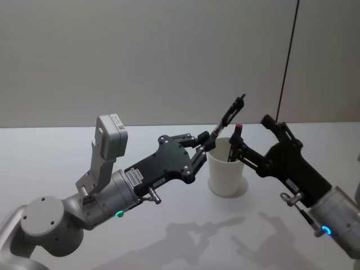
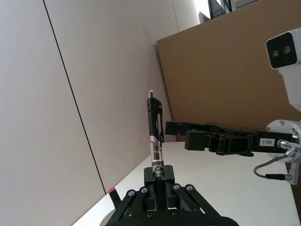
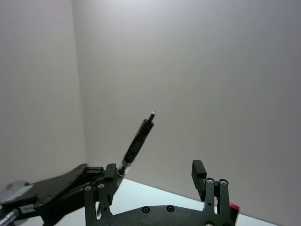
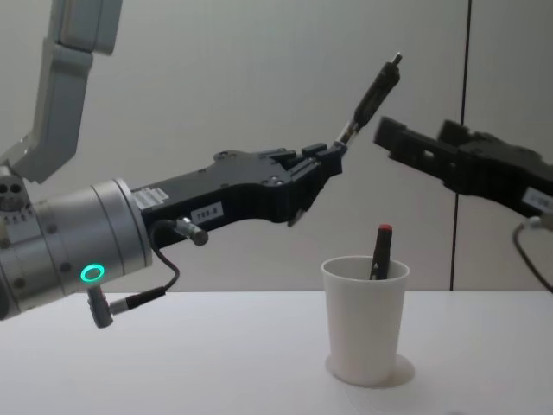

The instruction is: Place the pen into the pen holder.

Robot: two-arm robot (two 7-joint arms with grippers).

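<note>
one black pen [image 1: 229, 115] was pinched, tilted, in the fingers of the left gripper [image 1: 209, 140] above the white pen holder [image 1: 225, 171] on the desk [image 1: 56, 157]. a red-tipped pen [image 4: 380, 251] stood inside; the right gripper [image 1: 250, 130] hovered close by, fingers spread.

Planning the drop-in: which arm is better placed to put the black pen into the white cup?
Left. The left claw grips the black pen, tilted, above the pen holder; the right claw hangs open and empty beside it.

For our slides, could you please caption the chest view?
Left gripper holds a black pen tilted above the pen holder, which contains a red-topped pen; right gripper open nearby.
</note>
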